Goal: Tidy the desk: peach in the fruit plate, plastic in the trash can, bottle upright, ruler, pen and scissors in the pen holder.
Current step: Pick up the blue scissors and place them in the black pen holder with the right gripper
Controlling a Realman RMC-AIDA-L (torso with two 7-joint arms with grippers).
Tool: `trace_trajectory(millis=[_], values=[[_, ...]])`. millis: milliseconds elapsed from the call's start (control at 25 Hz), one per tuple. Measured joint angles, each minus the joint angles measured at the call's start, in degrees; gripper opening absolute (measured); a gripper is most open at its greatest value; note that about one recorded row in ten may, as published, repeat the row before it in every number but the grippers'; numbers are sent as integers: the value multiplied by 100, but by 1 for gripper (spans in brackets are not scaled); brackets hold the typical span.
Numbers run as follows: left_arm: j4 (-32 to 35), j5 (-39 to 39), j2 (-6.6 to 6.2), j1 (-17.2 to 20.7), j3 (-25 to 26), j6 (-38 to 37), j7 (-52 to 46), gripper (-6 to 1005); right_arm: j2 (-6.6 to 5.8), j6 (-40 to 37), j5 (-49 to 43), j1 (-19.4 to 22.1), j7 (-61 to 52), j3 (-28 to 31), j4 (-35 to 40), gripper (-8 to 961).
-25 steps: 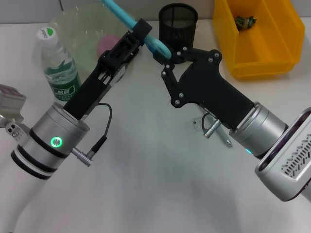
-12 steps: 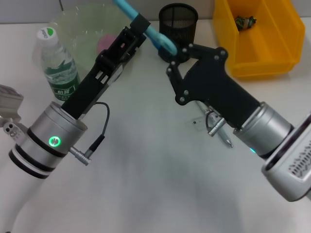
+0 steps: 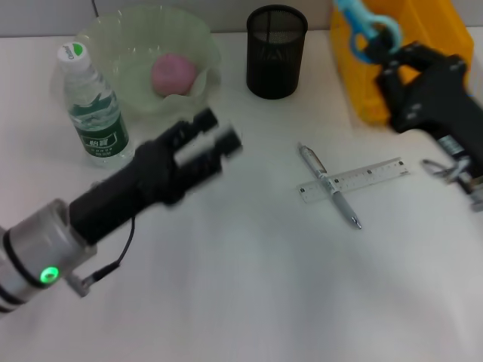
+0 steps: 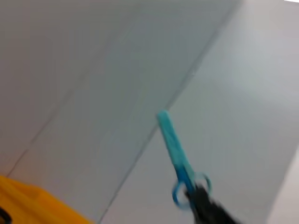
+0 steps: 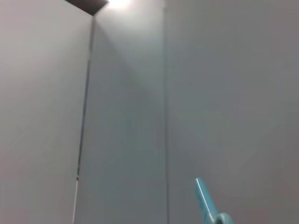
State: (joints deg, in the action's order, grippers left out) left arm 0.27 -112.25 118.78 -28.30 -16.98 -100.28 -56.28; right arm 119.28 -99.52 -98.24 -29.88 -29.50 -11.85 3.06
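Left of the pen holder (image 3: 276,51), the left gripper (image 3: 219,133) has let go of the scissors (image 3: 361,29) and drawn back, fingers spread and empty. The right gripper (image 3: 383,54) now pinches them, raised right of the holder before the trash can (image 3: 430,98), ready to drop in. Ruler (image 3: 355,179) and pen (image 3: 332,186) still lie below the holder; bottle (image 3: 89,105) and peach (image 3: 173,74) are already placed.

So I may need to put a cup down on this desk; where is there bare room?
The near half of the table is bare, below the ruler and pen. Another free patch lies between the left gripper and the pen. The back is crowded: bottle, fruit plate, pen holder, yellow bin, and the right gripper holding the scissors.
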Motion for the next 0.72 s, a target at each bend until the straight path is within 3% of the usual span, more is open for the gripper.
trace_trajectory(millis=[40,80,120,160,200,280,360,400,440,560,600,720], values=[[0,0,0,0,0,0,0,818,0,0,0,0,0,0,0,79],[231,-327,-7,95,-40,-2,410,818,-12,-1,-7,24,-1053,-21,719,79],[231,-327,-7,95,-40,-2,410,818,-12,-1,-7,24,-1053,-21,719,79],[322,-456,-9,147,-60,3,567,818,-28,8,-11,21,-1633,-48,1140,79],[468,-632,-11,267,-98,53,859,818,-86,86,-72,3,-3060,-277,2130,79],[515,-673,-11,320,-121,81,954,818,-147,125,-99,-11,-3661,-469,2518,79],[546,-693,-12,372,-190,110,1067,818,-355,215,-137,-46,-4964,-977,3362,79],[565,-700,-13,402,-371,140,1201,818,-543,297,-220,-101,-5956,-1382,3992,79],[565,-700,-13,402,-371,140,1201,818,-543,297,-220,-101,-5956,-1382,3992,79],[587,-701,-13,405,-473,171,1226,818,-868,440,-726,-339,-7754,-1955,4951,79],[624,-703,-13,405,-672,297,1252,817,-1068,443,-1279,-636,-8710,-2212,5326,79],[630,-707,-13,409,-765,397,1300,817,-1282,354,-2266,-1263,-9752,-2448,5665,79]])
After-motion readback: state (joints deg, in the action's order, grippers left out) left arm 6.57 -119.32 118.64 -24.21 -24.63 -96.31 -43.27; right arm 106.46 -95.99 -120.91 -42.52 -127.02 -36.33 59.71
